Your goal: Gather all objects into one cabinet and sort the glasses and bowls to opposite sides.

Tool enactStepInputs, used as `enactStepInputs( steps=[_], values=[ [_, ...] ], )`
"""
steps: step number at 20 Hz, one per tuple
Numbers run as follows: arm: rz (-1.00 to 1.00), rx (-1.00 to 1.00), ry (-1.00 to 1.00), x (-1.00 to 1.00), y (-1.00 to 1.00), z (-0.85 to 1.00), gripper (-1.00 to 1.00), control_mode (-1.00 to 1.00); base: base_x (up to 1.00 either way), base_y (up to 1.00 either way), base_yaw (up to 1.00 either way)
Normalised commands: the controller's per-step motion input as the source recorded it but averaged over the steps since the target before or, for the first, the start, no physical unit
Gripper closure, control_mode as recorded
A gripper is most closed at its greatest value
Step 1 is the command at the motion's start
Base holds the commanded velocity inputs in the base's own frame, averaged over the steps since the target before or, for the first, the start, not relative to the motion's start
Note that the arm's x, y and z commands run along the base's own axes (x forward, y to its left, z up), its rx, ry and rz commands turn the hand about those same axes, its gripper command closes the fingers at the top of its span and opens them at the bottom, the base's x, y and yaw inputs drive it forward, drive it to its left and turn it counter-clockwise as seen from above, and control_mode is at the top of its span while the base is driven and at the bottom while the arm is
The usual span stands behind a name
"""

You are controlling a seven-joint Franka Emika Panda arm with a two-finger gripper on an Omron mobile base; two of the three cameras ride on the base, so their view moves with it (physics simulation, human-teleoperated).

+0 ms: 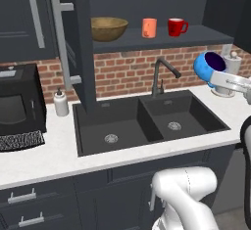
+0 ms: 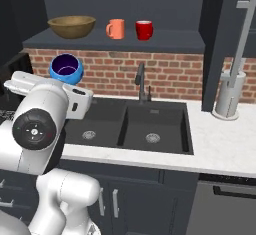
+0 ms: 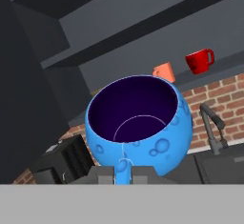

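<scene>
In the left base view, the open dark charcoal-blue wall cabinet point(image 1: 162, 37) carries three things on its dark inner shelf: a wide tan wooden bowl point(image 1: 109, 28) at the left end, an orange cup point(image 1: 149, 28) near the middle, and a glossy red mug point(image 1: 176, 27) just right of it, all upright and apart from one another. The cabinet's flat door point(image 1: 78, 43) stands swung out to the left with its long silver bar handle point(image 1: 60, 40). Below lies a black double sink point(image 1: 147, 119) with a dark faucet point(image 1: 162, 75) at its far edge; both basins hold nothing but their drains. A white soap dispenser point(image 1: 61, 102) stands on the white counter point(image 1: 44, 158) left of the sink. At the right, the gripper point(image 1: 215, 80) holds a small glossy bright-blue mug point(image 1: 209, 67) with a dark purple inside, raised above the counter and tipped so its mouth faces up and toward the right.

In the right base view, the same blue mug point(image 2: 66, 68) sits above the white arm at the left, below the shelf, with nothing inside it. The wooden bowl point(image 2: 72, 26), orange cup point(image 2: 115, 29) and red mug point(image 2: 144, 30) line the shelf from left to right.

In the hand view, the two dark fingertips point(image 3: 101, 175) pinch the handle of the blue mug point(image 3: 140, 127), whose hollow is bare. The orange cup point(image 3: 164, 71) and red mug point(image 3: 199, 61) stand far behind it on the shelf.
</scene>
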Motion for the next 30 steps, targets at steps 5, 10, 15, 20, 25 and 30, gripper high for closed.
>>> enactStepInputs(
  steps=[5,10,15,20,25,30],
  values=[
    [0.00,0.00,0.00,0.00,0.00,0.00,1.00,1.00,0.23,-0.09,0.07],
    [0.00,0.00,0.00,0.00,0.00,0.00,1.00,1.00,0.27,-0.08,0.08],
    [0.00,0.00,0.00,0.00,0.00,0.00,1.00,1.00,0.31,-0.10,0.02],
    [0.00,0.00,0.00,0.00,0.00,0.00,1.00,1.00,0.32,-0.13,0.04],
    [0.00,0.00,0.00,0.00,0.00,0.00,1.00,1.00,0.06,0.00,0.00],
    [0.00,0.00,0.00,0.00,0.00,0.00,1.00,1.00,0.19,-0.04,0.11]
  ],
)
